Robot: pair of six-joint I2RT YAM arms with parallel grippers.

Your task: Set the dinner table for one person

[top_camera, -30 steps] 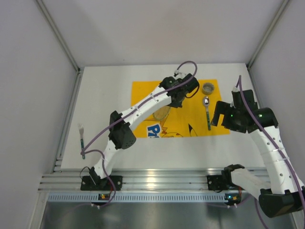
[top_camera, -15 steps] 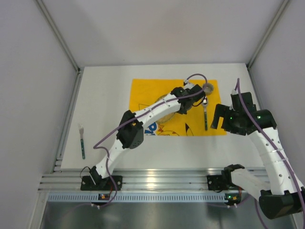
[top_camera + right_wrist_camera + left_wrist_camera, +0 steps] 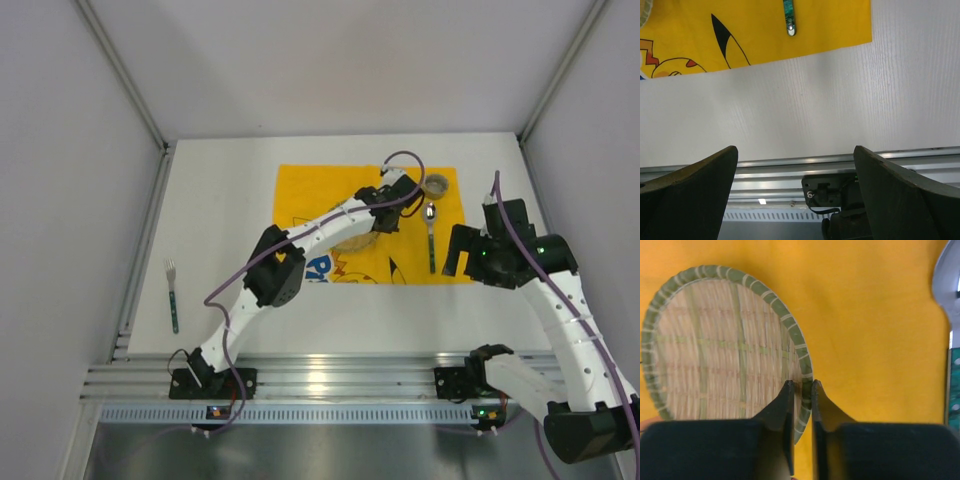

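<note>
Left wrist: L end effector [image 3: 801,385] pinches rim of round green-rimmed woven plate [image 3: 715,340], prob. to drag it. R end effector [image 3: 795,150] wide open, empty.

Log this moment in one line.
left gripper: shut on woven plate rim, over yellow placemat | right gripper: open, empty, above dinner table | spoon: on placemat, right of plate | fork: on table, left of placemat

From above and behind the arm bases [image 3: 210,383], the top view looks down over the whole tabletop [image 3: 220,200]. The left wrist camera sits close above the yellow placemat [image 3: 875,315]; the right wrist camera, higher, shares its near right corner.
</note>
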